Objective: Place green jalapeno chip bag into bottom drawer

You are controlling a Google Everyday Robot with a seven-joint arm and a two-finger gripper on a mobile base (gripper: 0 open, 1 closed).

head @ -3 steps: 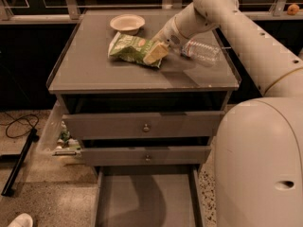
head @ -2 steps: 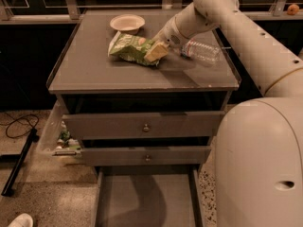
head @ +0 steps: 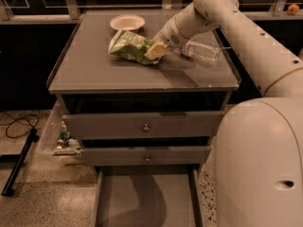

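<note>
The green jalapeno chip bag (head: pixel 127 45) lies crinkled on the grey cabinet top (head: pixel 104 74), near the back and just left of centre. My gripper (head: pixel 155 51) reaches down from the right and is shut on the bag's right end. The bag still rests on or just above the top. The bottom drawer (head: pixel 147 197) is pulled out at the base of the cabinet, a shallow grey tray with nothing in it. The two upper drawers (head: pixel 146 126) with small round knobs are nearly closed.
A clear plastic water bottle (head: pixel 202 51) lies on the top just right of my gripper. A white bowl sits behind the bag. My large white arm body (head: pixel 260 164) fills the lower right. A clear bin with clutter (head: pixel 61 137) and a black cable (head: pixel 19 124) are at the left.
My gripper has closed on the bag's right end. The drawers, bowl and bottle have not moved.
</note>
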